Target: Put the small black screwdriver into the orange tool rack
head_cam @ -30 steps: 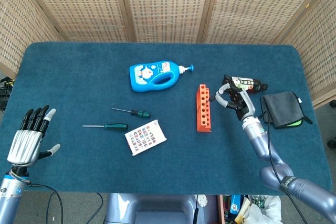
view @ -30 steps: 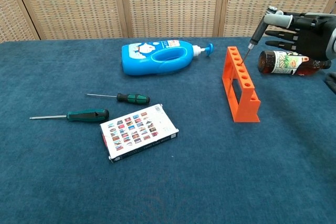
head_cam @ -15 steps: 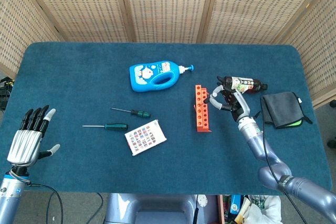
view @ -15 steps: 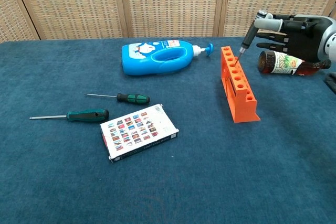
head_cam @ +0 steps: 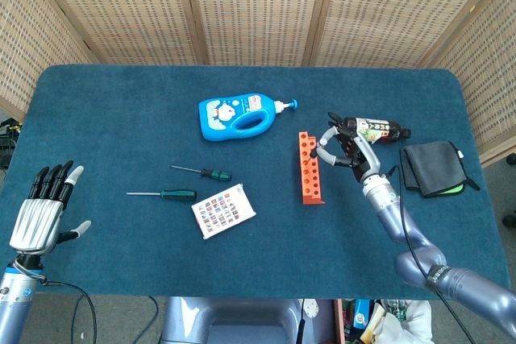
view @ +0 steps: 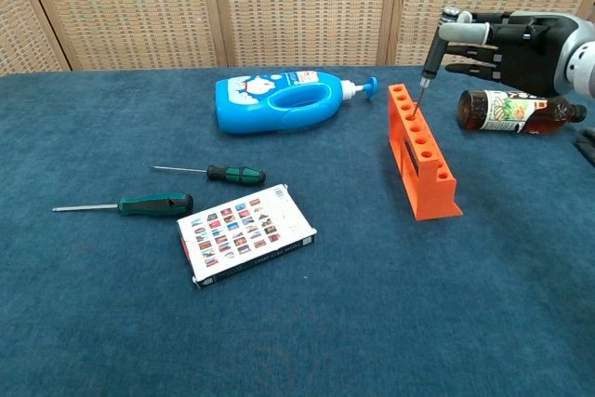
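Observation:
The orange tool rack (head_cam: 310, 168) (view: 423, 151) stands right of the table's middle, its row of holes facing up. My right hand (head_cam: 348, 148) (view: 507, 39) pinches the small black screwdriver (view: 429, 67) by its handle, just right of the rack's far end. The shaft points down and its tip meets the rack's top near the far holes; whether it sits inside a hole I cannot tell. At the table's front left edge my left hand (head_cam: 44, 207) is raised, open and holding nothing; the chest view does not show it.
A blue pump bottle (head_cam: 240, 116) lies behind the rack to the left. Two green-handled screwdrivers (head_cam: 201, 172) (head_cam: 164, 194) and a printed card box (head_cam: 223, 210) lie left of centre. Close behind my right hand lies a brown bottle (head_cam: 379, 129), with a dark cloth (head_cam: 434, 168) further right.
My right hand carried the screwdriver leftward to the rack's far end. The rack's far end swung slightly left. The left hand stayed still.

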Robot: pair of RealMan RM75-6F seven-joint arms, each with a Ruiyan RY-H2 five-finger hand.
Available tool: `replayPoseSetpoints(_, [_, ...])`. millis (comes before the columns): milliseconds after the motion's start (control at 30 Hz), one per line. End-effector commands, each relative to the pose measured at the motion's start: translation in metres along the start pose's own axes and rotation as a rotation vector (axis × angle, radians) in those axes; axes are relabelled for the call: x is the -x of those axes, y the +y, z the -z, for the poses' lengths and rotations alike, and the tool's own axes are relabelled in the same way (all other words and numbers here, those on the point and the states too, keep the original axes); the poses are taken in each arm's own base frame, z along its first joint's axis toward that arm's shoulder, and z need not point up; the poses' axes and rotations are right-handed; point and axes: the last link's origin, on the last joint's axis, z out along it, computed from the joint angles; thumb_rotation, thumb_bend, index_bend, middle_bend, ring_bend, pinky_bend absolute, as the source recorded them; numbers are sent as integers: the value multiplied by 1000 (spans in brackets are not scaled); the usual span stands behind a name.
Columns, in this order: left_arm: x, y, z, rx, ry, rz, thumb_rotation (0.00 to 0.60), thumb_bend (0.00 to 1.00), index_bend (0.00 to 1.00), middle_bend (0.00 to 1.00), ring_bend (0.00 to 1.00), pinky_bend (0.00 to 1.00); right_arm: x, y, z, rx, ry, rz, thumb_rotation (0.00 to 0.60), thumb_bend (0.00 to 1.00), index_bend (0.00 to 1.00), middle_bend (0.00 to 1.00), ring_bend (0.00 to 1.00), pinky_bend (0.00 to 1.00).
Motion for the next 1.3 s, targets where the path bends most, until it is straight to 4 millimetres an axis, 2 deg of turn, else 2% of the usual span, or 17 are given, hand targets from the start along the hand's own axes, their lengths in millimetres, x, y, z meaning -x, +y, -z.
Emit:
replayPoseSetpoints(33, [0,0,0,1,2,1,600,0,0,0,0,0,2,2,0,1,-8,15,600,286,638,2,0,0])
replayPoseSetpoints(267, [-1,0,0,3,4,2,600,0,0,0,0,0,4,7,0,-5,-19,85,600,286,641,2,0,0])
replayPoseSetpoints(567, [-1,0,0,1,7,4,600,0,0,0,0,0,1,-2,-2,-38,3,89,600,287,642,8,0,0])
replayPoseSetpoints(900, [-2,0,0,2,9,7,600,0,0,0,0,0,-2,-4,0,-40,13,121,600,286,645,8,0,0])
replayPoseSetpoints(1300, [-1,0,1,2,8,7,600,0,0,0,0,0,2,5,0,-33,5,181,600,286,656,11,0,0])
